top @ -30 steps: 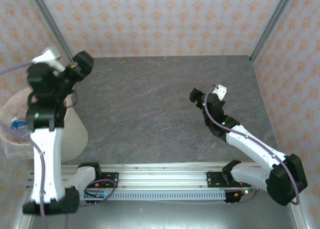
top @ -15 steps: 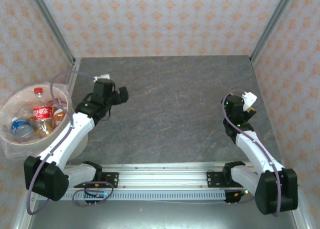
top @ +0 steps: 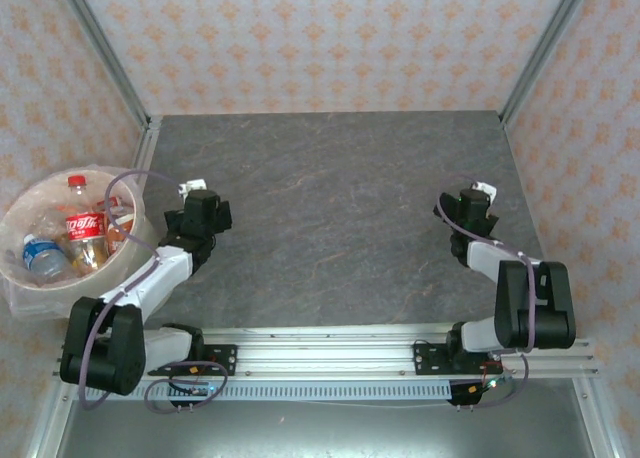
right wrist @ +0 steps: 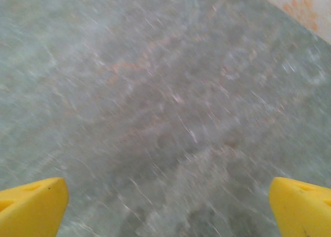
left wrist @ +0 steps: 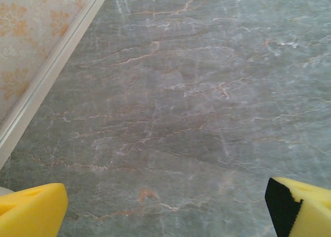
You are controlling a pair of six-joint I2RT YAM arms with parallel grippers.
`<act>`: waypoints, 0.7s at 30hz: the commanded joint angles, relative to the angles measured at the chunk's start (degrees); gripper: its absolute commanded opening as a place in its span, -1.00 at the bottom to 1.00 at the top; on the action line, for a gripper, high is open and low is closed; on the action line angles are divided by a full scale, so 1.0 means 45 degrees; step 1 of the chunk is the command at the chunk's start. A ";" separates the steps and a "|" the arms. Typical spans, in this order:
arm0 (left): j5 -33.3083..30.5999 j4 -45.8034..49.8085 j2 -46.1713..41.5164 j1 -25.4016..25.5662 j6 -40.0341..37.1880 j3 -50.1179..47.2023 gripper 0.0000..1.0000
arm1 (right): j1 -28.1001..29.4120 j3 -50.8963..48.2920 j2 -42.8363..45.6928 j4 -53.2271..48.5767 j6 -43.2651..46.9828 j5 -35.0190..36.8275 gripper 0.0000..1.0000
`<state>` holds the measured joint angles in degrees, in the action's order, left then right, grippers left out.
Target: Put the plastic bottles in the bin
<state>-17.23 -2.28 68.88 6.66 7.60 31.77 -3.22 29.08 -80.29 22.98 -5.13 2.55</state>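
In the bin (top: 45,296), at left: plastic bottles (top: 85,228), likely light, thin, slippery, easy to crush; better to grip near the cap. Spread apart and empty: left gripper (left wrist: 165,206), right gripper (right wrist: 168,206).

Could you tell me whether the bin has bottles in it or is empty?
Not empty: the bin holds several plastic bottles, one with a red label and cap.

Both arms folded back close to their bases. The left arm (top: 150,278) rises from a low elbow to the left gripper (top: 210,213). The right arm (top: 520,293) doubles over, ending at the right gripper (top: 462,204). Left fingertips (left wrist: 31,213) and right fingertips (right wrist: 31,206), all yellow, stand wide apart with nothing between. From above, each gripper's heading appears inward, though this is unclear.
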 commanded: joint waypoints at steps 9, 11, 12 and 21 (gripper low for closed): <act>0.0334 -0.6274 0.1625 -0.0571 -0.1189 -0.1391 1.00 | 0.0482 -0.1818 -0.1383 0.5943 0.1589 -0.1576 0.98; 0.0545 -0.7503 0.1785 -0.0563 -0.1528 -0.1787 1.00 | 0.0608 -0.1325 -0.1605 0.5299 0.1396 -0.0719 0.98; 0.0680 -0.7979 0.2054 -0.0600 -0.1481 -0.1925 1.00 | 0.0716 -0.1243 -0.1563 0.5109 0.1468 -0.0526 0.98; 0.0318 -0.9335 0.3683 -0.0644 -0.1185 -0.1903 1.00 | 0.0775 -0.1237 -0.1512 0.4974 0.1537 -0.0446 0.98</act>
<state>-13.93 -39.44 85.91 4.34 1.85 23.49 -0.03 22.48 -87.24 43.57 0.80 -0.84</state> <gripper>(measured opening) 0.999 0.992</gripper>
